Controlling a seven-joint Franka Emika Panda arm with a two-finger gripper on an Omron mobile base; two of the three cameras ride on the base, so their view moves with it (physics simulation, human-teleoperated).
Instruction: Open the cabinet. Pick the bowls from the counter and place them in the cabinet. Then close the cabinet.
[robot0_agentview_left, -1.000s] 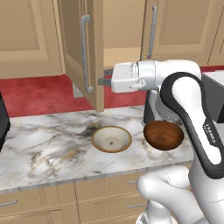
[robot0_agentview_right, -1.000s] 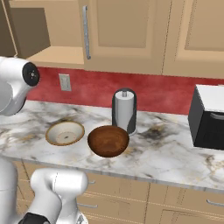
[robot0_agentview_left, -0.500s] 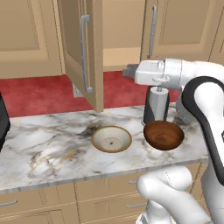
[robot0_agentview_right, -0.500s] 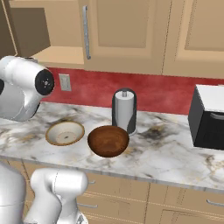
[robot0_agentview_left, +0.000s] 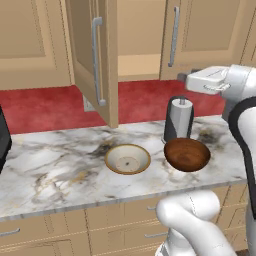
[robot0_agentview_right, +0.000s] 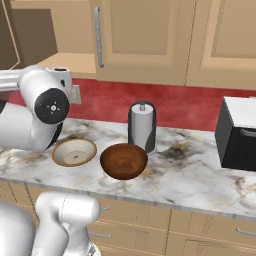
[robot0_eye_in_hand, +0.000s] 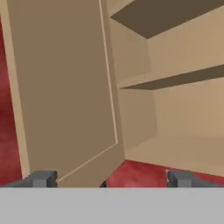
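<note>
A: Progress? Cabinet (robot0_agentview_left: 142, 35) first.

B: Left door (robot0_agentview_left: 95, 60) swung out; right door (robot0_agentview_left: 200, 35) shut, at 12 o'clock above the counter (robot0_agentview_left: 50, 175); the hand view looks onto bare shelves (robot0_eye_in_hand: 175, 81); so opening is half done at least; placing and closing remain.

A: Bowls?

B: Both on the counter; cream bowl (robot0_agentview_left: 127, 159) at centre, brown bowl (robot0_agentview_left: 187, 154) just beside it at 3 o'clock, canister (robot0_agentview_left: 178, 119) behind.

A: Gripper (robot0_eye_in_hand: 109, 179)?

B: Fingers (robot0_eye_in_hand: 41, 178) spread fully, holding nothing.

A: Change from the earlier frames?

B: Arm has swung from near the open door toward 3 o'clock; bowls unmoved.
</note>
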